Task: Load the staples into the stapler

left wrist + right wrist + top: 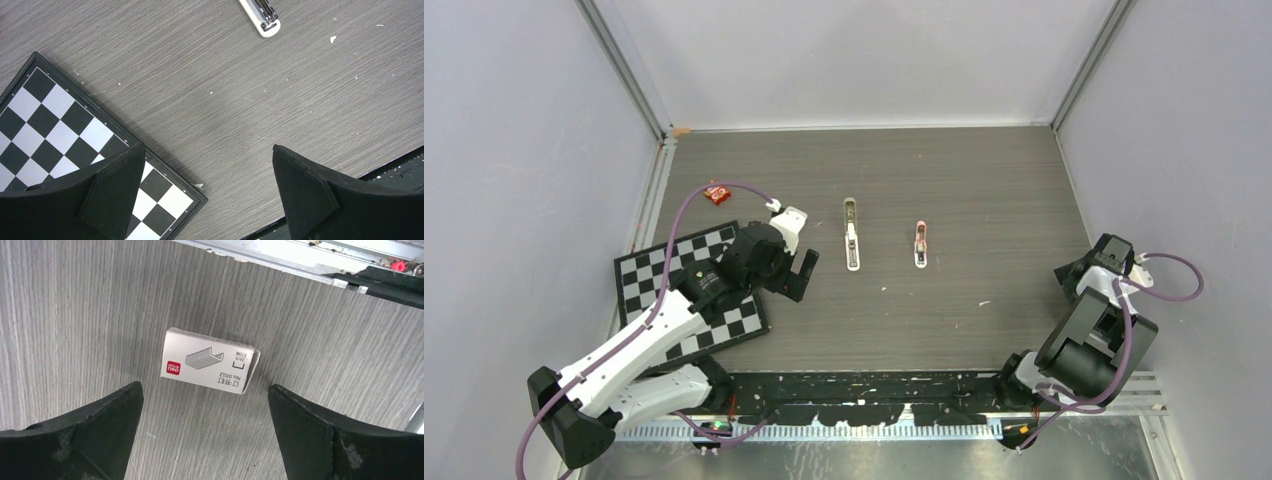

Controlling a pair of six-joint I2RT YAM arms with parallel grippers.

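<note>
From above, stapler [852, 238] is seen lying centre, apparently hinged open, near left gripper [804, 277]; pink lookalike [920, 245] could be grabbed by mistake. At left wrist, jaws are spread wide, nothing held. At right wrist, right gripper [205, 386] is spread wide over staple box [210, 360]; loose staples unseen; box could be crushed if pinched.

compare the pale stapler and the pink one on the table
The pale stapler is longer; the pink stapler is shorter. The pale stapler's far end is olive-beige, the pink stapler's far end pink. The pale stapler lies left, the pink stapler right. Both lie lengthways, parallel, apart, with white near ends.
</note>
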